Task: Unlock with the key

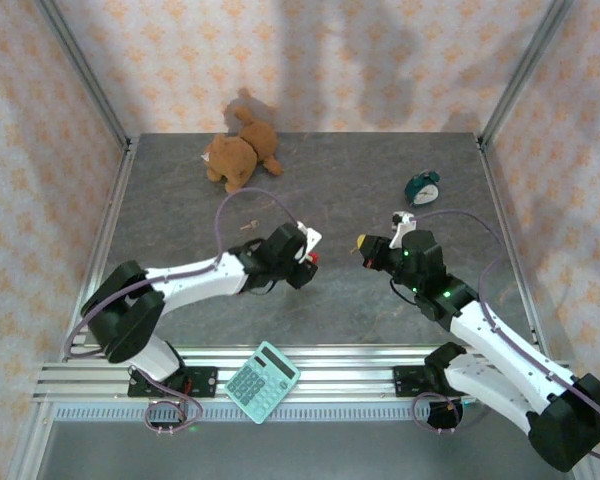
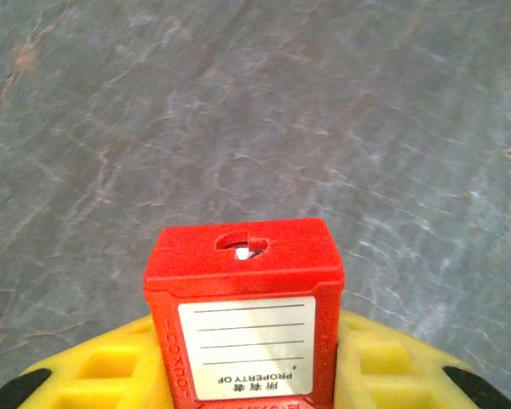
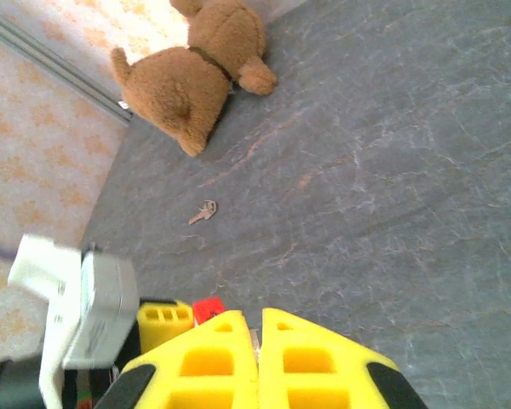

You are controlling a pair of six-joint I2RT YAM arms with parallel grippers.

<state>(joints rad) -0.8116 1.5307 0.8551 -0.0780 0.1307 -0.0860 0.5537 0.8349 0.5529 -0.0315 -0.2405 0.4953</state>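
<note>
My left gripper [image 1: 305, 262] is shut on a red padlock [image 2: 243, 315], which stands between its yellow fingers [image 2: 94, 371] with the white label toward the camera and the keyhole [image 2: 241, 247] on the end face. To its right, across a short gap, my right gripper [image 1: 364, 243] points at it. In the right wrist view that gripper [image 3: 257, 328] is shut on a thin metal key [image 3: 255, 341], only its edge showing between the pads. The padlock [image 3: 208, 308] shows just left of those fingertips. Another small key [image 3: 206, 210] lies on the table farther back.
A brown teddy bear [image 1: 240, 152] lies at the back left and a small green alarm clock [image 1: 422, 187] at the back right. A teal calculator [image 1: 263, 381] rests on the rail at the near edge. Patterned walls with metal posts [image 1: 80, 70] close in the grey table.
</note>
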